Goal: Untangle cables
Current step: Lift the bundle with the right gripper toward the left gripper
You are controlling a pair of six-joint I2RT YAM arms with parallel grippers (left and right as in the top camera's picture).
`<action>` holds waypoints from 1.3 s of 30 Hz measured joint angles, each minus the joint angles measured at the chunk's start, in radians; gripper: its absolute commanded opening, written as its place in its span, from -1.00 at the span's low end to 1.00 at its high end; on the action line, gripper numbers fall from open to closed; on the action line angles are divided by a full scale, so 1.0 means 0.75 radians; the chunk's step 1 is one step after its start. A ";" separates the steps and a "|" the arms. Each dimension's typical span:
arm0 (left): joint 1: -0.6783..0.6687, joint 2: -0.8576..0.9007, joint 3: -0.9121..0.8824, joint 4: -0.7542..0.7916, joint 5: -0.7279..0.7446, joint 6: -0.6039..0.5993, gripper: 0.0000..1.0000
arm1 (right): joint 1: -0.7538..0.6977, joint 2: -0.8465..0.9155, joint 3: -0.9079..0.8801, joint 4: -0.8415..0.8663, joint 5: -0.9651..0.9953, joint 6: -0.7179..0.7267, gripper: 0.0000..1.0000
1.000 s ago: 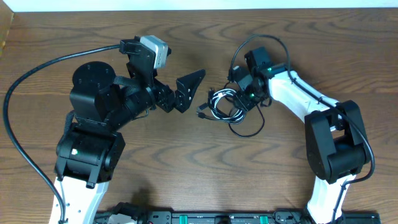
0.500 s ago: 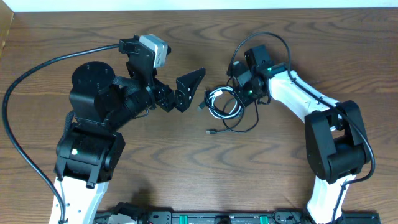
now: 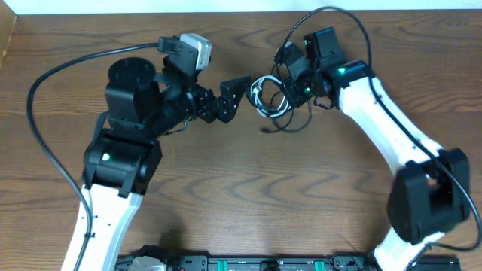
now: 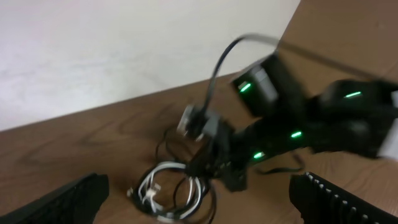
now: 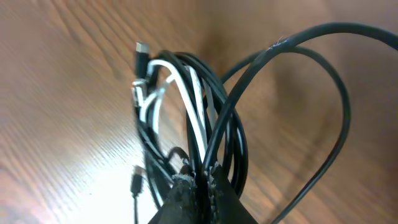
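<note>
Two pads (image 5: 183,198) of your right claw (image 5: 199,180) are pinched fully together, and black strands of the cables (image 5: 236,137) run up between them, so it has hold of the bundle. From that pinch the cords fan out in loops. You can see several black turns and a white cord (image 5: 194,115) threaded through them. A black plug (image 5: 140,53) sits at the far end of the coil, and a smaller plug (image 5: 135,183) hangs low on the left. One wide black loop swings out to the right.

From overhead, the bundle sits just left of that claw, over the upper middle of the counter (image 3: 248,188), with one loose end trailing toward the near edge. Whether the coil is clear of the wood you cannot tell.

Your left claw (image 3: 232,98) stands wide open and holds nothing. In the left wrist view its fingers (image 4: 65,199) frame the bundle, well above it and not touching.
</note>
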State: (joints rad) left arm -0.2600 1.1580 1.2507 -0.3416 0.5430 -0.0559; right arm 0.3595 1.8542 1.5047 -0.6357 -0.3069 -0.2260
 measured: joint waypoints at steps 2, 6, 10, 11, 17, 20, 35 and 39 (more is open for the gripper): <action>0.000 0.016 0.000 0.000 -0.001 0.001 0.96 | 0.000 -0.050 0.004 -0.001 -0.001 0.000 -0.98; 0.000 0.022 0.000 0.001 -0.012 0.006 0.96 | 0.000 -0.159 0.007 -0.006 -0.006 0.011 -0.98; 0.000 0.025 0.000 0.000 -0.054 0.006 0.95 | 0.000 -0.264 0.007 -0.005 -0.012 0.030 -0.98; 0.000 0.026 0.000 0.000 -0.059 0.006 0.96 | 0.000 -0.283 0.007 -0.004 -0.011 0.033 -0.98; 0.000 0.085 0.001 -0.018 -0.070 0.006 0.96 | 0.000 -0.404 0.007 0.028 -0.015 0.055 -0.98; 0.000 0.137 0.001 -0.030 -0.070 0.006 0.96 | 0.000 -0.445 0.008 0.044 -0.015 0.067 -0.98; 0.000 0.166 0.001 -0.035 -0.070 0.000 0.96 | 0.000 -0.468 0.023 0.167 -0.053 0.155 -0.98; -0.005 0.166 0.001 -0.059 -0.070 -0.001 0.96 | 0.004 -0.469 0.047 0.201 -0.068 0.164 -0.98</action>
State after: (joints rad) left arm -0.2638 1.2823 1.2510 -0.3859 0.4908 -0.0563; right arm 0.3622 1.5021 1.5402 -0.4847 -0.3576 -0.1028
